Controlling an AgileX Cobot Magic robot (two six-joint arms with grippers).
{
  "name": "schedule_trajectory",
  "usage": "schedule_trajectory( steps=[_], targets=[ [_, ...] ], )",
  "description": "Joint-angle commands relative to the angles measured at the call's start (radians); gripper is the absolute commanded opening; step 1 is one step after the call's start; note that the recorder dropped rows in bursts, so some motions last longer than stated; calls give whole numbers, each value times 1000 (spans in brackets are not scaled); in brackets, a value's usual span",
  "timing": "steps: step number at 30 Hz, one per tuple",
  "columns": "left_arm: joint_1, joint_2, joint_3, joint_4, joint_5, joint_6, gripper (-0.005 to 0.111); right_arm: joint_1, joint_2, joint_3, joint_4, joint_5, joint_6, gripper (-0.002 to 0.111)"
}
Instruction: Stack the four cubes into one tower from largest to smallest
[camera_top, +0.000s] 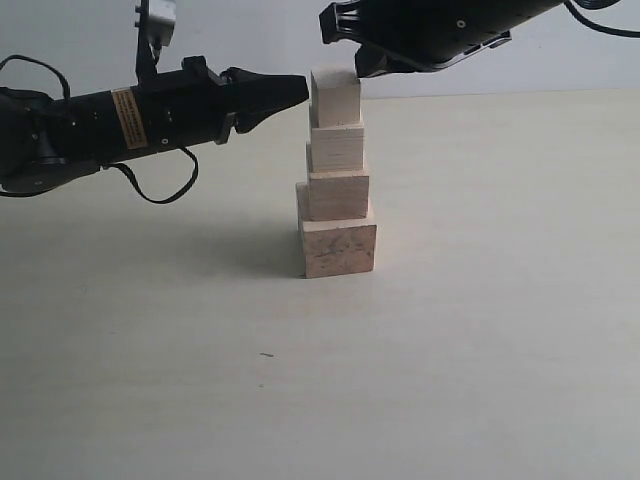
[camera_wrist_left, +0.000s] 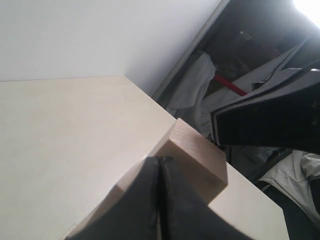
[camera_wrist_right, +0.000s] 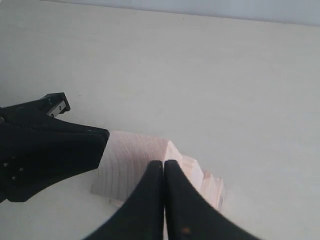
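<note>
Orange sticker (camera_top: 125, 115) on left arm (camera_top: 70, 130): print too small to read. No legible text elsewhere.

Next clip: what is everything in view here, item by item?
wooden cubes: four, pale, stacked in one tower mid-table, largest lowest, smallest on top
table: one, cream, under the tower
wall: one, white, behind the table
cloths: some, grey, beyond the table edge
rod: one, red, among the cloths
left tool: one, black, shut, tip beside the top cube
right tool: one, black, shut, over the top cube
</note>
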Motion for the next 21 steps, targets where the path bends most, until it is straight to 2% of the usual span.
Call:
schedule_trajectory(
  steps=[1, 8, 13, 21],
  targets=[
    [-5, -3, -4, -12, 2, 3, 0, 3, -1, -6, 11, 8, -17, 0],
    [-5, -3, -4, -12, 2, 3, 0, 3, -1, -6, -10, -16, -22, 0],
    [-5, -3, -4, -12, 2, 1, 0, 3, 1, -6, -198, -23, 130, 0],
    [-5, -3, -4, -12, 2, 4, 0, 3, 1, -6, -171, 62, 112, 0]
  ],
)
